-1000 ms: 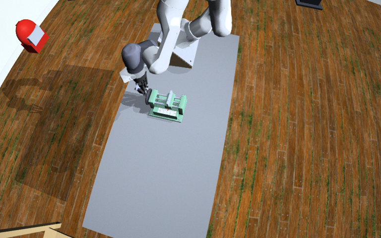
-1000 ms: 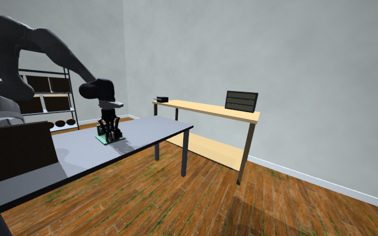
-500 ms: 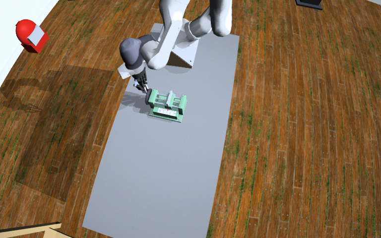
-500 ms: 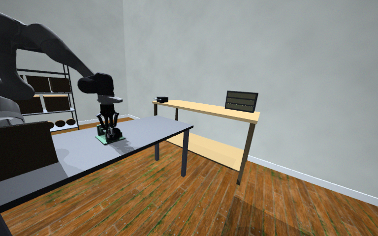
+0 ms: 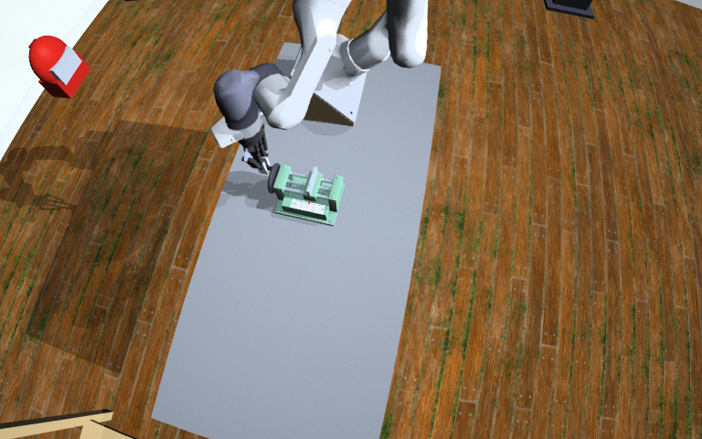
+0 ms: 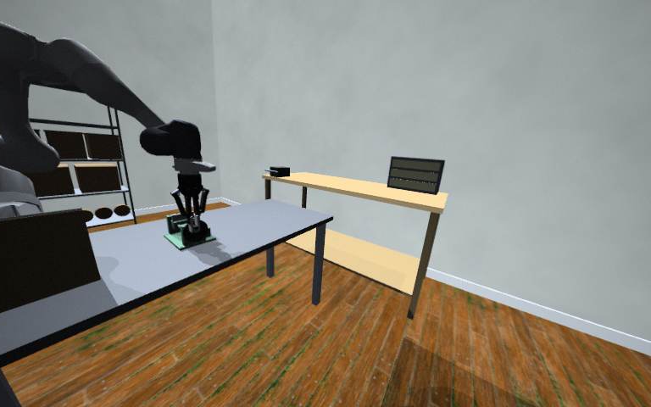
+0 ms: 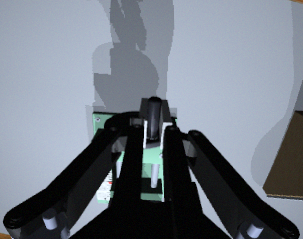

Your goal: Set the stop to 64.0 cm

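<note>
The green stop fixture [image 5: 337, 191] [image 6: 174, 241] sits on the table. Its stop carriage [image 5: 313, 182], with a grey upright plate, stands on two rods between the end blocks. A white scale [image 5: 300, 205] with a small red mark lies along the front; its numbers are too small to read. The dark handwheel [image 5: 272, 179] [image 6: 198, 235] is on the fixture's left end in the top view. My gripper [image 5: 264, 165] [image 6: 194, 223] [image 7: 153, 109] points down beside the wheel, shut on its dark crank handle [image 7: 153, 112]. The fingers hide part of the wheel in the wrist view.
The grey table [image 5: 290, 310] [image 6: 269, 216] carries the fixture and the arm's wedge-shaped mount [image 5: 333, 110] [image 7: 293, 164]. The table's long edge is close to the wheel side. A wooden bench [image 6: 354, 187] and a shelf rack [image 6: 125, 181] stand farther off.
</note>
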`<state>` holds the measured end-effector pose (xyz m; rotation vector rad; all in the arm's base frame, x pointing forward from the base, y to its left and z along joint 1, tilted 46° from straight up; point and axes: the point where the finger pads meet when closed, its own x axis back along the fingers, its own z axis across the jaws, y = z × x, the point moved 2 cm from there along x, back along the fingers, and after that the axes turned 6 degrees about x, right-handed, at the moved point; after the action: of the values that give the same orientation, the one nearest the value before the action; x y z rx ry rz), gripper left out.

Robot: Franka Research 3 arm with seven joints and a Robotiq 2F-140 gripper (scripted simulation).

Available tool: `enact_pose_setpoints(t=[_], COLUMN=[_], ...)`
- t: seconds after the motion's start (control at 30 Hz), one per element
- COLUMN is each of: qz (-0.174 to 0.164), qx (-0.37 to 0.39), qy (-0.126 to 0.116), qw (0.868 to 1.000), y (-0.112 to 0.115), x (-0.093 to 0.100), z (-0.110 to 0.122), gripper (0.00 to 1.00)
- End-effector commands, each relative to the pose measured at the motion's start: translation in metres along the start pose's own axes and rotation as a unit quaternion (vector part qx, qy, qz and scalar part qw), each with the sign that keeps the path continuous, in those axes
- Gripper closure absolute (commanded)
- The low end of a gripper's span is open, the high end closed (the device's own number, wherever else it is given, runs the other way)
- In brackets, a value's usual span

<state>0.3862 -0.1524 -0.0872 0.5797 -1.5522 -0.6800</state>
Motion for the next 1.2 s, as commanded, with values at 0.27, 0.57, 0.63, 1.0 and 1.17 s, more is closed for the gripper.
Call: enact_pose_setpoints(t=[0.27,0.57,0.63,1.0,1.17], qz=[0.003,0.003,0.003,0.003,0.003], qx=[-0.002,-0.002,-0.002,-0.002,-0.002], qy=[-0.004,-0.004,-0.004,-0.004,-0.004], qw=[1.000,1.000,1.000,1.000,1.000], y=[-0.003,-0.004,-0.004,-0.005,-0.006], x=[0.003,0.000,-0.001,-0.008,-0.013], z=[-0.021,-0.030,-0.033,-0.041,-0.045], gripper=[0.96,0.96,0.96,0.96,0.96])
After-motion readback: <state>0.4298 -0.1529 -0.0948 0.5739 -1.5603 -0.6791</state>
